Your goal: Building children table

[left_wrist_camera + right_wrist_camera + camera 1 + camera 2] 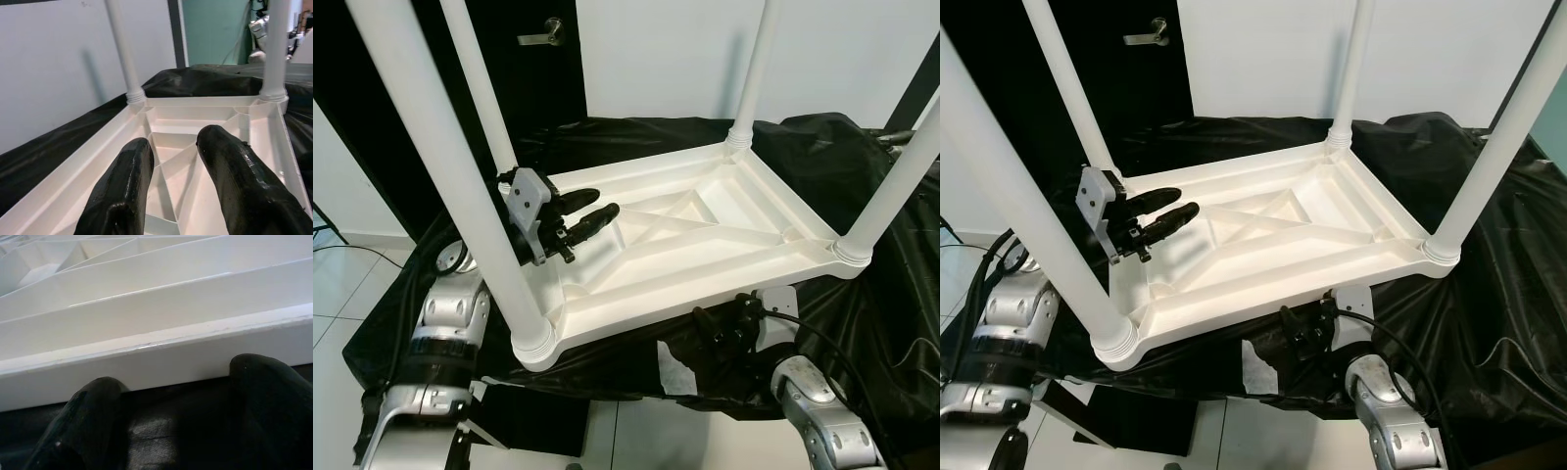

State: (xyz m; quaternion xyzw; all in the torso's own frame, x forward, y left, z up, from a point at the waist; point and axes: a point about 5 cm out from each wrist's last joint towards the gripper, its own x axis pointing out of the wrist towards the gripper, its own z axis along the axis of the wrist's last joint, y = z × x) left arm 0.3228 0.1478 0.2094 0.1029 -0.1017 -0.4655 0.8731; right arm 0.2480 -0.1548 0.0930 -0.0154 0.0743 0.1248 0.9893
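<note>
A white plastic children's table (685, 245) lies upside down on a worktop draped in black sheeting (862, 323), its ribbed underside facing up and four white legs (440, 166) standing upright from the corners. The left claw (590, 211) hovers over the table's left edge, its two black fingers (122, 191) spread apart and grasping nothing, pointing inward across the ribs. The right claw (1298, 333) sits low at the worktop's near edge, just below the table's near rim, fingers (264, 401) parted and resting against the black sheeting, empty
</note>
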